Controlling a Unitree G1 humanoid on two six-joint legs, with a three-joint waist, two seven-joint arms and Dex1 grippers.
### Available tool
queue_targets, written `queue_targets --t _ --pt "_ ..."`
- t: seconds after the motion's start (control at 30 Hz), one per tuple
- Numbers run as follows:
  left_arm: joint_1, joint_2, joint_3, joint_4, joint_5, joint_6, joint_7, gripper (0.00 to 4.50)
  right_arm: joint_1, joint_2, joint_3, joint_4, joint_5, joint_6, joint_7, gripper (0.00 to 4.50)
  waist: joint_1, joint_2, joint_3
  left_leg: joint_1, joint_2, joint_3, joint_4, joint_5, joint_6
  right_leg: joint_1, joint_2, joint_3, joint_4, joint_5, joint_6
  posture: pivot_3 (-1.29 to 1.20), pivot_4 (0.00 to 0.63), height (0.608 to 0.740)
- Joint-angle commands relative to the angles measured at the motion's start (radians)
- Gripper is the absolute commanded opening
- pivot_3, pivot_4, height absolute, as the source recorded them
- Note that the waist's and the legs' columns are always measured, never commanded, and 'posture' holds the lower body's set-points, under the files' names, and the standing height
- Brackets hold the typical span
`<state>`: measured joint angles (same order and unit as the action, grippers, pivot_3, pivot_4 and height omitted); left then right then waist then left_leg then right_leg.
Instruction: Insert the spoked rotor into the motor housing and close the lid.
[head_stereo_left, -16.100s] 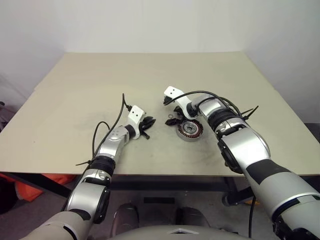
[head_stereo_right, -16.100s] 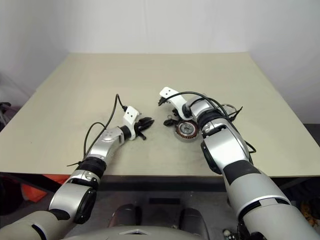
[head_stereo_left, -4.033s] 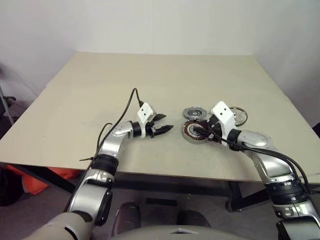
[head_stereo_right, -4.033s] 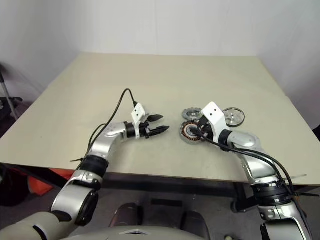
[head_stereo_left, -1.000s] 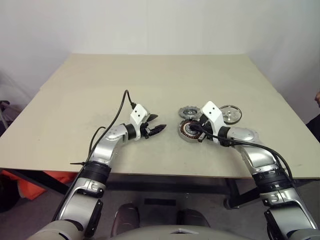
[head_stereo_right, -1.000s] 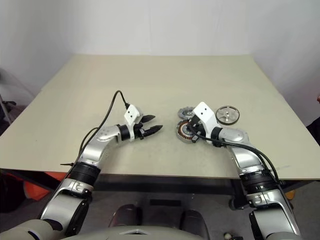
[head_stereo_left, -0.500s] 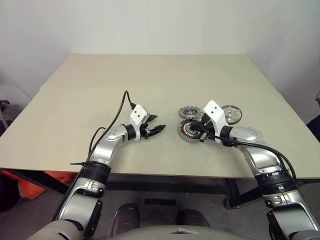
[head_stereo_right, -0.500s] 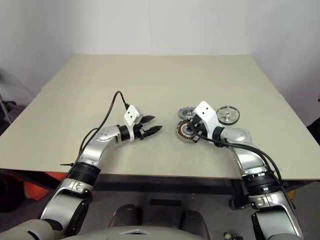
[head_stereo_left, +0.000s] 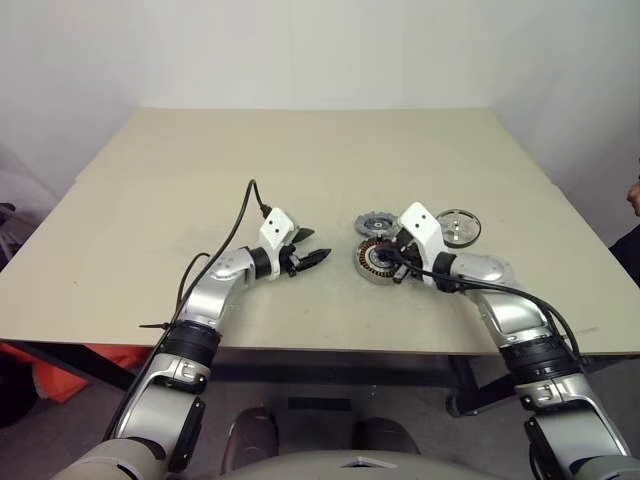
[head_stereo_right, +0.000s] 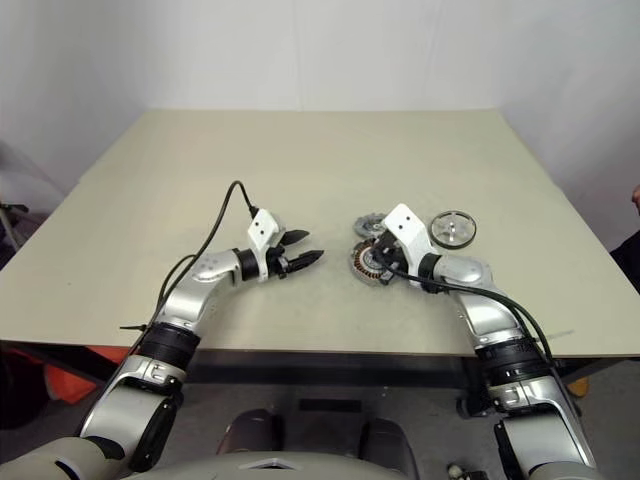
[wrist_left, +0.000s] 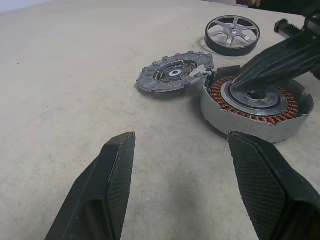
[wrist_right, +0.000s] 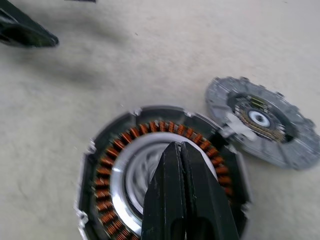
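None of the parts on the table has moved over the last second: rotor (wrist_left: 232, 34) still lies on the table beyond the housing (wrist_left: 257, 108), lid (wrist_left: 175, 73) just beside the housing, so insertion hasn't started. Right gripper (wrist_right: 181, 165), fingers pressed together and empty, tips in the housing's hollow centre. Left gripper (wrist_left: 182, 170) hangs wide, empty, near the housing.

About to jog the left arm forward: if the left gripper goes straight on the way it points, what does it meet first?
Likely the motor housing, lying just ahead of the open left gripper; bare table lies between.
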<state>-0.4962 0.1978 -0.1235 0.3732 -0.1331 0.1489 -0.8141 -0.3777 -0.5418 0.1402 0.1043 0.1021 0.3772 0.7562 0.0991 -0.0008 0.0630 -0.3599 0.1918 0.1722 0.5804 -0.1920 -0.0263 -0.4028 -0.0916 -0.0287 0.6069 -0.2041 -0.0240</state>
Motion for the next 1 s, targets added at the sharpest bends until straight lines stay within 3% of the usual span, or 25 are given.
queue_targets --t 0.03,0.23,0.37,0.47,1.0 --pt "-0.018 0.001 -0.002 -0.016 -0.004 -0.024 0.003 3.11 -0.007 -0.056 -0.008 -0.091 -0.024 -0.03 0.027 0.03 0.0 0.0 0.0 -0.001 0.0 0.0 0.0 0.0 0.0 -0.001 0.0 0.0 0.0 0.0 0.0 0.0 0.0 0.74" --pt "-0.022 0.0 -0.005 -0.01 -0.002 -0.027 0.001 3.11 0.005 -0.14 0.05 -0.137 -0.109 -0.051 0.062 0.03 0.0 0.0 0.0 0.0 0.0 0.0 0.0 0.0 0.0 -0.001 0.0 0.0 0.0 0.0 0.0 0.0 0.0 0.74" --pt "-0.022 0.001 -0.006 -0.006 -0.001 -0.031 0.003 3.11 -0.005 -0.127 0.065 -0.133 -0.14 -0.057 0.045 0.87 -0.002 0.0 0.0 0.0 0.0 0.0 0.0 0.0 0.0 -0.001 0.0 0.0 0.0 0.0 0.0 0.0 0.0 0.74" --pt "-0.021 0.002 -0.007 -0.005 0.001 -0.034 0.005 3.11 -0.012 -0.116 0.07 -0.12 -0.164 -0.07 0.024 1.89 -0.002 0.0 0.0 0.0 0.0 0.0 0.0 0.0 0.0 -0.001 0.0 0.0 0.0 0.0 0.0 0.0 0.0 0.74" --pt "-0.009 0.009 -0.014 -0.012 0.002 -0.039 0.014 3.11 -0.019 -0.057 0.085 -0.077 -0.207 -0.078 0.002 1.89 -0.002 0.0 0.0 0.0 0.0 0.0 0.0 0.0 0.0 -0.001 0.0 0.0 0.0 0.0 0.0 0.0 0.0 0.74"
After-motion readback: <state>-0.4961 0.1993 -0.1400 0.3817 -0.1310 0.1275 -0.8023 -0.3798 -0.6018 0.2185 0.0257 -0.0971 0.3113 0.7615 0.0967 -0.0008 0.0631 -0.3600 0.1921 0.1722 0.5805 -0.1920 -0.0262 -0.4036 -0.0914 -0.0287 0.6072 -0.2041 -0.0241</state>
